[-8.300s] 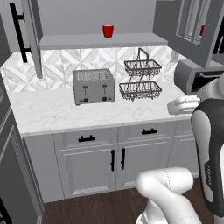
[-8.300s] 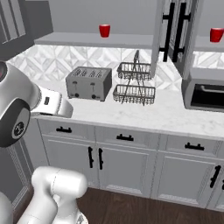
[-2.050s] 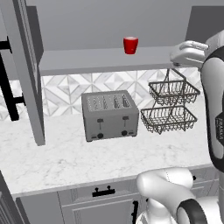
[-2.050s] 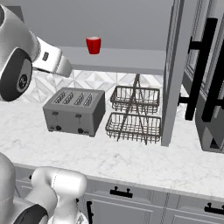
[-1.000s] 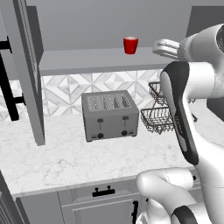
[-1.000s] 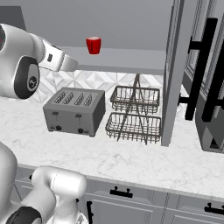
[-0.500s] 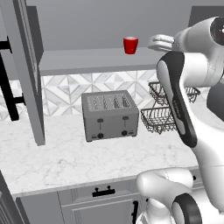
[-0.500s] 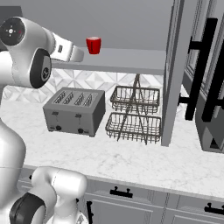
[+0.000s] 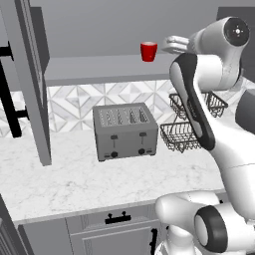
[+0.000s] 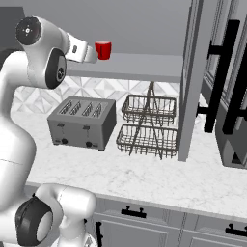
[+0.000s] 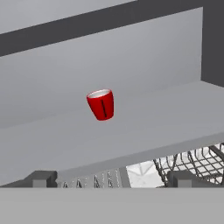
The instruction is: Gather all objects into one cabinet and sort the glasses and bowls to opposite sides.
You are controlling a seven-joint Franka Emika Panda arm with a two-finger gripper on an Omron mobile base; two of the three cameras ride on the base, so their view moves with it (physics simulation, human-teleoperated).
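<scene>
On shelf (image 11: 144, 127), 1 red cup (image 11: 101, 104) sits ahead of gripper (image 11: 111, 178), fingers spread, empty; a fast reach could tip it.

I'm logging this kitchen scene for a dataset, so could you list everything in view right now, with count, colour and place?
red cup: one, red, upright on the cabinet shelf.
shelf: one, grey, flat, above the counter in the open cabinet.
cabinet doors: at least three in view, grey with long black bar handles, standing open at either side of the shelf.
toaster: one, grey, four slots, on the counter below the shelf.
wire basket rack: one, dark, two tiers, beside the toaster.
counter: one, white marble.
lower cabinets: grey, short black handles, under the counter.
gripper: one, dark fingertips spread apart, level with the shelf and short of the cup.
arm: one, white with dark joints.
</scene>
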